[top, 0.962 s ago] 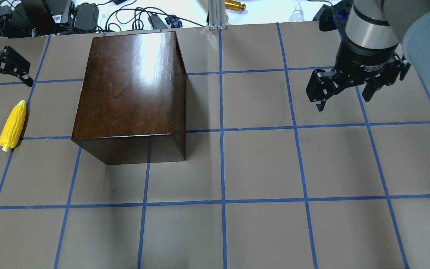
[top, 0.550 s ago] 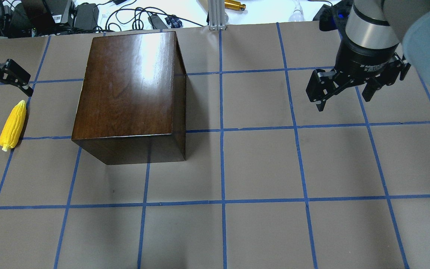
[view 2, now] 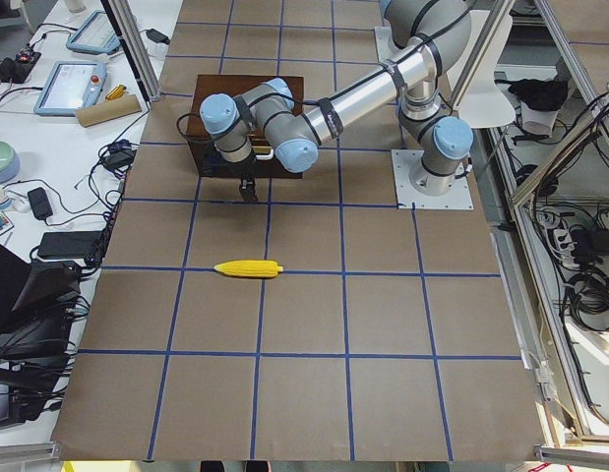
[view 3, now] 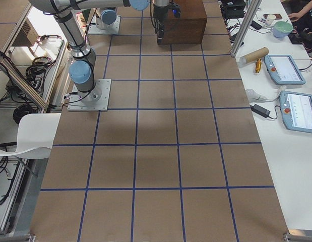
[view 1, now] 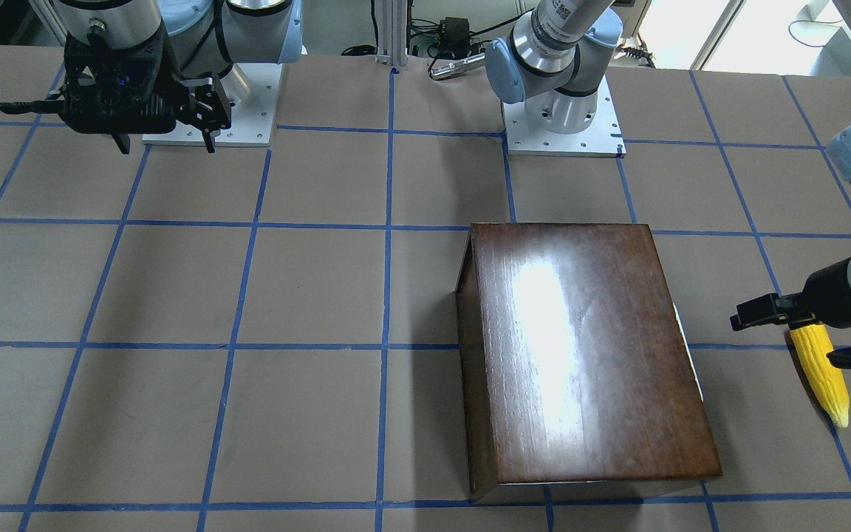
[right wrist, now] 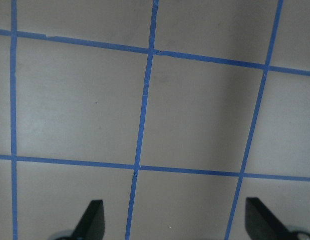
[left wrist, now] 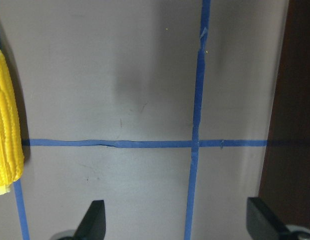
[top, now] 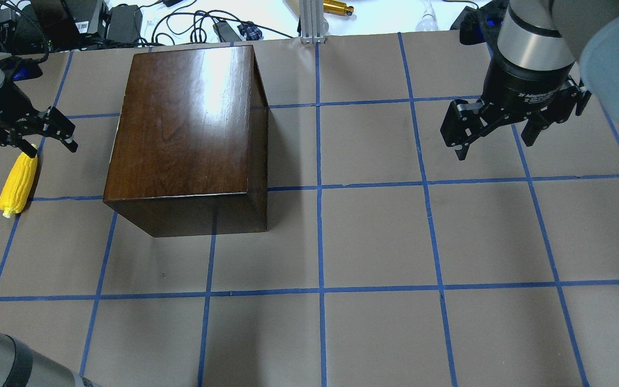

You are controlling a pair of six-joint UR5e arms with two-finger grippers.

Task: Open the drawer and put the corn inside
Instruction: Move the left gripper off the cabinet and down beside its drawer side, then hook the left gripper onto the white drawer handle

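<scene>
My left gripper (top: 49, 142) has swung in from the table's left edge and dropped lower, jaws spread wide and holding nothing. It now hangs over the strip between the bright yellow ridged plastic corn cob (top: 16, 180) and the glossy dark-brown wooden box (top: 180, 123). The cob lies flat just outside my left finger, untouched. The box's drawer front (view 2: 204, 155) faces that strip and looks shut, so I judge opening comes first. Room is tight there, since the drawer would slide toward the cob. My right gripper (top: 495, 145), also open and empty, has not moved; it hovers far right over the brown paper table with blue tape lines (top: 374, 236).
</scene>
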